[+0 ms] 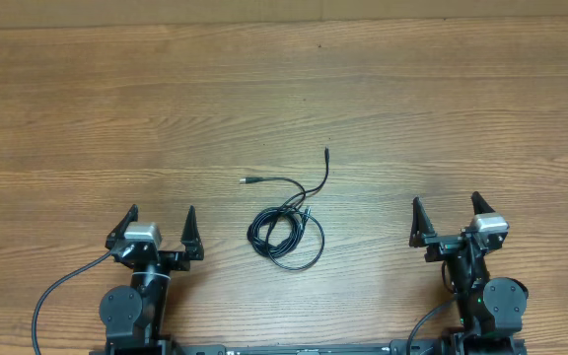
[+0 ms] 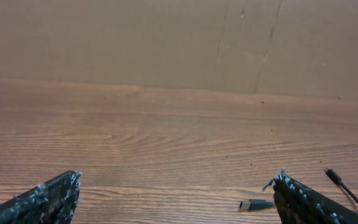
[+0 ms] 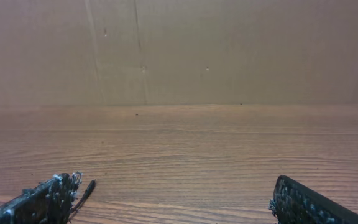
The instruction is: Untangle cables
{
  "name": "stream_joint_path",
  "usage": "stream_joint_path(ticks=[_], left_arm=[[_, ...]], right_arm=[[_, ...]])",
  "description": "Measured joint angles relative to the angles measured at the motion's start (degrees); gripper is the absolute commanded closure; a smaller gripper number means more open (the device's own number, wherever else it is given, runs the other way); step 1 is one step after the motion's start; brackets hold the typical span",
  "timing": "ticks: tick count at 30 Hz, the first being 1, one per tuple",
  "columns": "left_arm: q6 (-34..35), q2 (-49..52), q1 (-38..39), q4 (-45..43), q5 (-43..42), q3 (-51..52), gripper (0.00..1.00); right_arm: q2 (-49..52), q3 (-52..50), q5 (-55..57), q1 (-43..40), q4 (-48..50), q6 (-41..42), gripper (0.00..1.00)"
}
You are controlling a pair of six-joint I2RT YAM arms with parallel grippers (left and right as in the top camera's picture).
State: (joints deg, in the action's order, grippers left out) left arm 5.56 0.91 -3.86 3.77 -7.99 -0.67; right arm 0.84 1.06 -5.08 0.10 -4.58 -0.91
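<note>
**benchlurker:** So where are the cables [image 1: 286,235] at? And what are your hands doing?

**me:** The cables are lying on the worktop [image 1: 284,89] as one loose black coil, a few loops laid over each other. Two ends run out of the coil on the side away from me. A grey plug [image 1: 248,181] sits just off its far left. A black plug [image 1: 326,152] lies further out beyond it, on a curvy lead that bends off to the right.

My left hand [image 1: 161,211] is left of the cables and a bit nearer to me, well apart from them. Its fingers are spread wide with nothing between them. My right hand [image 1: 446,199] is right of the cables, also well apart. Its fingers are spread just as wide and it's holding nothing either.

**benchlurker:** Do the wrist cams show any of it?

**me:** A little. The left wrist cam catches just the two plugs, both flat on the wood, with the grey one nearer the camera than the black one. The right wrist cam only shows a dark cable end poking out past one finger, and it's too small to tell which end it is.
</note>
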Motion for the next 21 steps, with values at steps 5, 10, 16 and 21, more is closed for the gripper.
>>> stream_joint_path(ticks=[5,10,16,21], left_arm=[[0.00,0.00,0.00,0.00,0.02,0.00,0.00],[0.00,0.00,0.00,0.00,0.02,0.00,0.01],[0.00,0.00,0.00,0.00,0.02,0.00,0.01],[0.00,0.00,0.00,0.00,0.02,0.00,0.00]], right_arm=[[0.00,0.00,0.00,0.00,0.00,0.00,0.00],[0.00,0.00,-0.02,0.00,0.00,0.00,0.00],[0.00,0.00,-0.02,0.00,0.02,0.00,0.00],[0.00,0.00,0.02,0.00,0.00,-0.02,0.00]])
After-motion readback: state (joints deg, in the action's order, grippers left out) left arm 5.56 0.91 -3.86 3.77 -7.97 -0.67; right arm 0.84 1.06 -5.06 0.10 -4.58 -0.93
